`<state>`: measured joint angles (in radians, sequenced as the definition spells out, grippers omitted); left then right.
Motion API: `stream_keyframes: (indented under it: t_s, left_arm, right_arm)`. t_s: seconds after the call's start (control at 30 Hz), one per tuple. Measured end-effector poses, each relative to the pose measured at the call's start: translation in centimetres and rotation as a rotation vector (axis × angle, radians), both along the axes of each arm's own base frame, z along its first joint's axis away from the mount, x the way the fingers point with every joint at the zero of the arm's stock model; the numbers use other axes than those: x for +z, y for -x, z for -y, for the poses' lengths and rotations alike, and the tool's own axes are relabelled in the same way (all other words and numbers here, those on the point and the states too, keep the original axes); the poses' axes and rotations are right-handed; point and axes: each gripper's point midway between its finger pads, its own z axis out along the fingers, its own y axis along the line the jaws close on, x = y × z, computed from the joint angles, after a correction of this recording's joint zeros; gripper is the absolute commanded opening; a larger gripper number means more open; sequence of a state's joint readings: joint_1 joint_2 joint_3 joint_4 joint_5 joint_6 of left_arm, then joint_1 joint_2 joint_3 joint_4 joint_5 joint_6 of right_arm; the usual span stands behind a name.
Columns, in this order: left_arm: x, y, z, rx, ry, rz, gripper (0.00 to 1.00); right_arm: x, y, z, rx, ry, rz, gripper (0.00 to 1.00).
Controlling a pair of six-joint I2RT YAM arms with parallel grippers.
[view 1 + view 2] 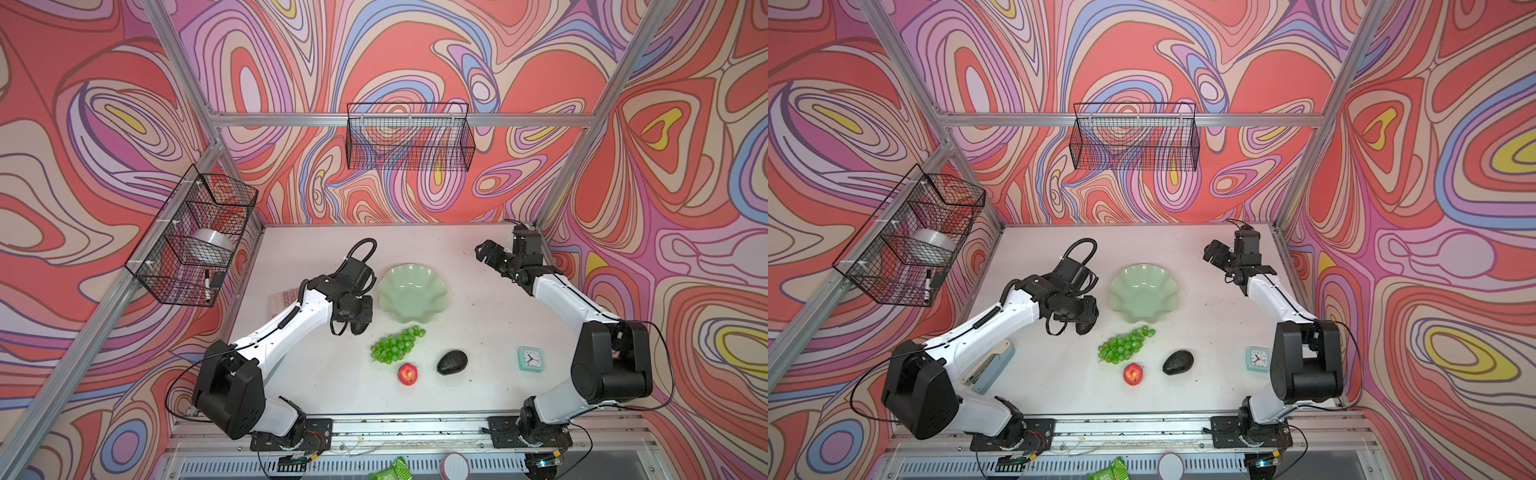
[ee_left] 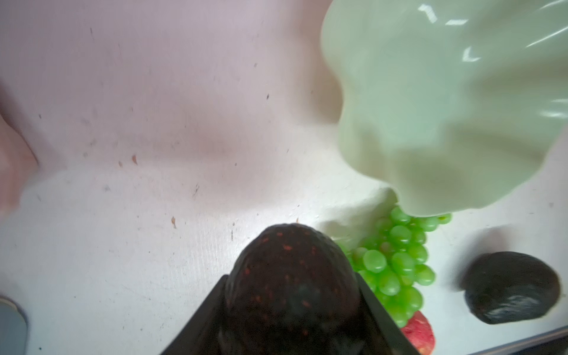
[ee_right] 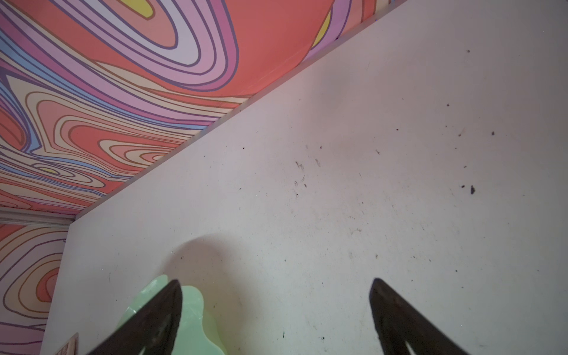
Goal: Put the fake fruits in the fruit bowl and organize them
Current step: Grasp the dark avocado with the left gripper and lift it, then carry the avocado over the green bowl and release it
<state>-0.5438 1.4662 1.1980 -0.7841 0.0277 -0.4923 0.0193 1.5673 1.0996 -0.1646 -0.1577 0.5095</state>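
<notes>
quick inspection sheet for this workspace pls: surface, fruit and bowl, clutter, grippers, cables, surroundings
surface: white table, specks and scuffs, no spills seen
job's things: bowl empty; grapes, apple and loose avocado on the table on its near side; gripped avocado beside the bowl
clutter: small clock near the right arm; grey-blue object under the left arm
grippers: left gripper closed on the gripped avocado; right gripper open, empty, over bare table at the far end
cables: black cable loops over the left wrist; thin cable hangs behind the right arm
surroundings: wire basket on the back wall; second basket on the left holds a tape roll and a marker; swirly patterned walls
</notes>
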Motion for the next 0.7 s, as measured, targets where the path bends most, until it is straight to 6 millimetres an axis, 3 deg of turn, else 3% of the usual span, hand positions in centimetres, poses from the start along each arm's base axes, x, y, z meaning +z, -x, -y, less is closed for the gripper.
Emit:
stream_keyframes:
  t_s: [0.1,0.27,0.47,0.7]
  left_arm:
    - [2.6,-3.1,2.2,-0.035,0.033,0.056,0.47]
    - [3.5,-8.2,6.6,-0.104,0.045,0.088,0.47]
    - [1.9,-12.0,12.0,-0.187,0.033,0.077,0.45]
    - [-2.1,-13.0,14.4,-0.22,-0.015,0.0,0.44]
  right_arm:
    - [-0.2,0.2,0.0,0.002,0.004,-0.011,0.98]
    - [0.5,0.8,0.1,0.003,0.012,-0.007,0.98]
    - [1.8,2.5,0.3,0.002,0.027,0.013,0.98]
    - [1.5,3.8,0.7,-0.002,0.054,-0.008,0.98]
